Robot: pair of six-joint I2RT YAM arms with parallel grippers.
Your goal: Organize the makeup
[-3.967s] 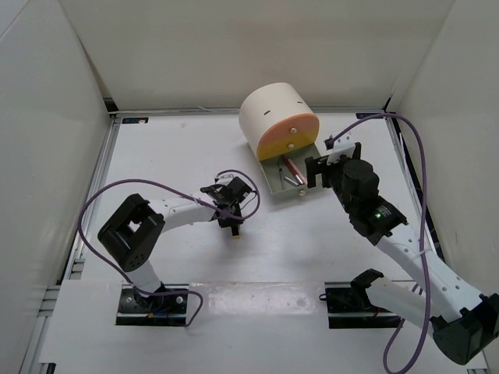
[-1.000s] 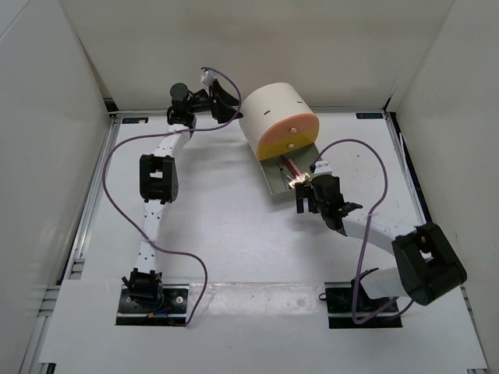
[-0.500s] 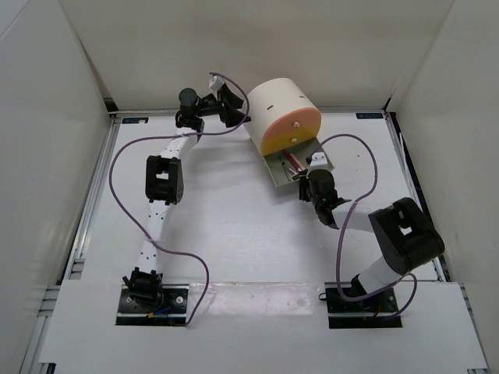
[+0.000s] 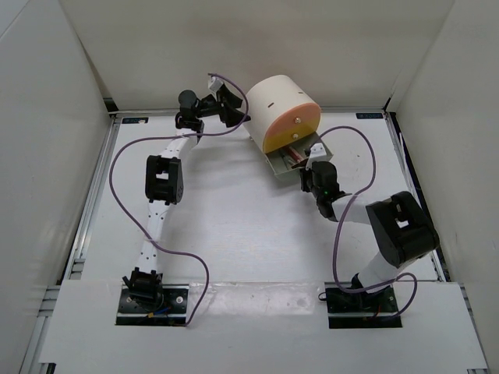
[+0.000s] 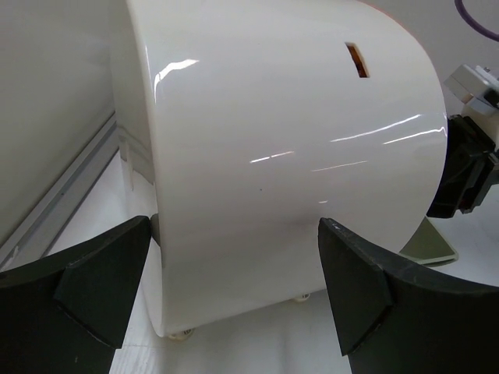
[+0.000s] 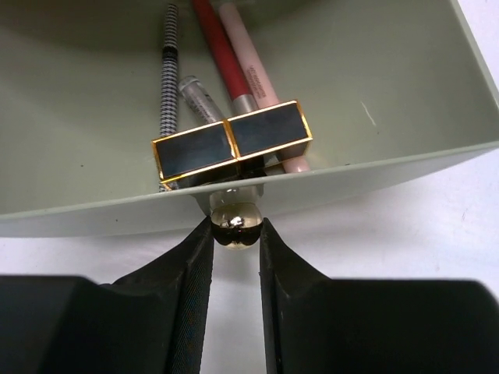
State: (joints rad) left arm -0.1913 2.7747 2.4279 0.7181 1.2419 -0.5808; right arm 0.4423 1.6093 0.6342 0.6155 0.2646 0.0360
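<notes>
Lot 1: lipstick [image 6: 230, 140] and pencils [image 6: 168, 54] in the open drawer [image 6: 374, 179], long axes along its run. Right gripper [image 6: 235, 227] pinches the knob [image 6: 235, 220], with the box [image 5: 273, 140] straight ahead. Left gripper [image 5: 234, 234] is spread wide at the box's back; contact unclear.

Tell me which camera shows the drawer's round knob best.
The right wrist view: the knob sits pinched between the right gripper's jaws, just below the open drawer's front wall. The top view hides it under that gripper; the left wrist view shows the cream box and a drawer corner, no knob.
</notes>
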